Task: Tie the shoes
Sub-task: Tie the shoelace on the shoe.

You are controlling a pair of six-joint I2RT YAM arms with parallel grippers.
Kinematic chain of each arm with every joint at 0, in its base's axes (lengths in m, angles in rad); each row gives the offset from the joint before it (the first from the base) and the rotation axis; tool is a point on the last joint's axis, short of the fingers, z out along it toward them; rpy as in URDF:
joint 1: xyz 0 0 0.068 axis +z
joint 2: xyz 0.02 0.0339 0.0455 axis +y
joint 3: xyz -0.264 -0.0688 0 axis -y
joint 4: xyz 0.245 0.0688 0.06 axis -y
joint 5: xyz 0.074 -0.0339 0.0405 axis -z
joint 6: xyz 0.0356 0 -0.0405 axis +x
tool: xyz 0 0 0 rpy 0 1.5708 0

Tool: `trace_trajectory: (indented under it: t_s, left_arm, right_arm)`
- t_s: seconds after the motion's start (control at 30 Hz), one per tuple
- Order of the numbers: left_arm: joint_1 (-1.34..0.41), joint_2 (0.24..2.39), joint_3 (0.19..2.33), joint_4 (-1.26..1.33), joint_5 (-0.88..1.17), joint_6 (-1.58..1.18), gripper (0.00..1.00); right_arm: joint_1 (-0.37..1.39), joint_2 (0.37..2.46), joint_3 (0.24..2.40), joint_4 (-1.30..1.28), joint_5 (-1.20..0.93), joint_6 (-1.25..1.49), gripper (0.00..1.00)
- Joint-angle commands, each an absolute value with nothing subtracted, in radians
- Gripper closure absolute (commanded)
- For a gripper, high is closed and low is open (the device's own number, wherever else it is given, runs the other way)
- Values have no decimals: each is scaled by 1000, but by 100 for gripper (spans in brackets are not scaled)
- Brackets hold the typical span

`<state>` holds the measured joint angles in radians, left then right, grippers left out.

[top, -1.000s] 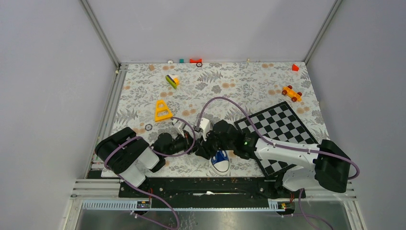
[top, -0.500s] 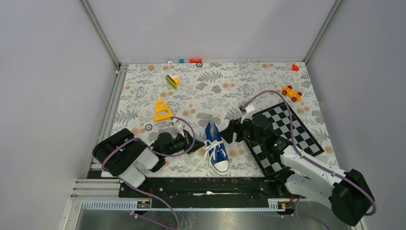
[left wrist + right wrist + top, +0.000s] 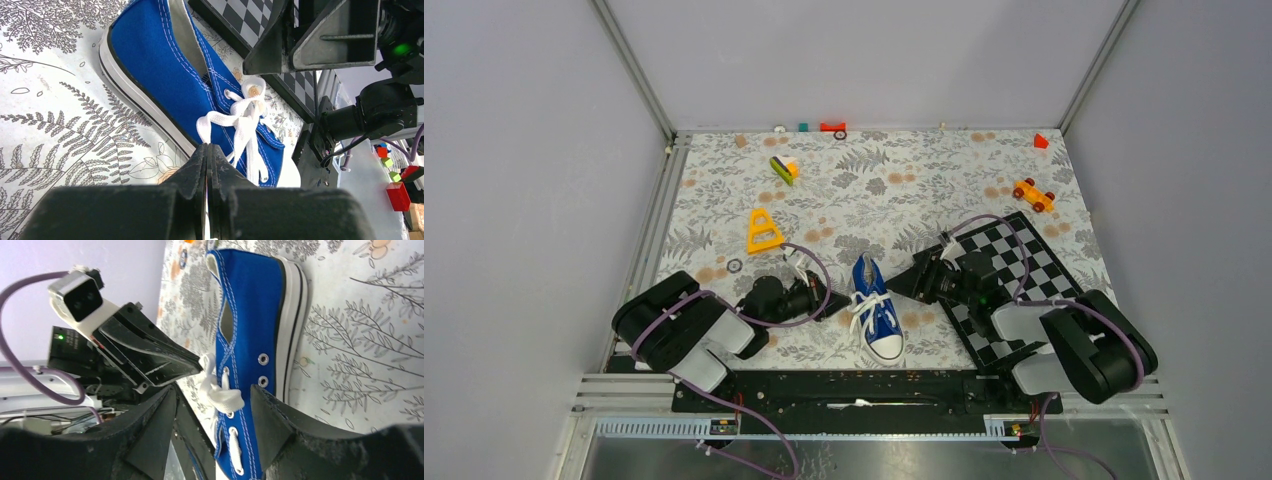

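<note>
Floral cloth (image 3: pixel 874 190) covers my table; the shoe (image 3: pixel 879 312) sits near 6 o'clock, toe pointing to 6. My left gripper (image 3: pixel 827 303), at the shoe's 9 o'clock, has its jaws pressed together just beside the laces (image 3: pixel 245 115). My right gripper (image 3: pixel 914 283), at 3 o'clock, has its jaws apart, holding nothing.

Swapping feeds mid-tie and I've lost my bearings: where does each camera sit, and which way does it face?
Top external: above and behind the bases, looking down at the table, both arms, and the sneaker between them.
Left wrist: low at the sneaker's side, facing the right arm; its shut left tool fills the bottom.
Right wrist: low on the opposite side, facing the left tool; its open right tool frames the view.
Shared: both wrist views show the laces.
</note>
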<state>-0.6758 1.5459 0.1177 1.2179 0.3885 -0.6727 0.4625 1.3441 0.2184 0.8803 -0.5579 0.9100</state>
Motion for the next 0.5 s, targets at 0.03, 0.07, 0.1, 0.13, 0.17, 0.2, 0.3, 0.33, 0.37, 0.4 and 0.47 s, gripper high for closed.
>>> trace_trajectory:
  t_s: [0.03, 0.07, 0.1, 0.13, 0.17, 0.2, 0.3, 0.33, 0.37, 0.4, 0.47]
  left_arm:
    - [-672, 1511, 133, 1240, 392, -643, 100]
    - [-672, 1511, 133, 1240, 394, -643, 100]
    - [-671, 1512, 134, 1239, 393, -643, 100]
    - [-671, 1513, 135, 1239, 393, -643, 100]
    - [-672, 1513, 136, 1239, 395, -643, 100]
    - [-672, 1514, 136, 1238, 395, -644, 100]
    - [-671, 1515, 137, 1238, 395, -643, 100]
    - [-672, 1514, 137, 1238, 396, -644, 100]
    - [-672, 1515, 137, 1238, 394, -644, 100]
    - [-671, 1515, 137, 1238, 395, -645, 100]
    - [-672, 1513, 137, 1238, 395, -644, 100]
  right_arm:
    - [445, 1414, 205, 1162, -639, 1027, 38]
    - [445, 1419, 202, 1167, -640, 1028, 38]
    - [444, 1422, 199, 1170, -640, 1026, 38]
    - [442, 1425, 195, 1174, -641, 1026, 38]
    - [441, 1425, 190, 1176, -643, 1025, 38]
    - [440, 1426, 190, 1173, -645, 1024, 38]
    - [439, 1431, 183, 1160, -642, 1012, 38]
    - [439, 1431, 180, 1155, -639, 1007, 37]
    - [439, 1433, 180, 1142, -637, 1000, 37]
    - [439, 1433, 179, 1125, -633, 991, 38]
    - [439, 1433, 177, 1107, -629, 977, 38]
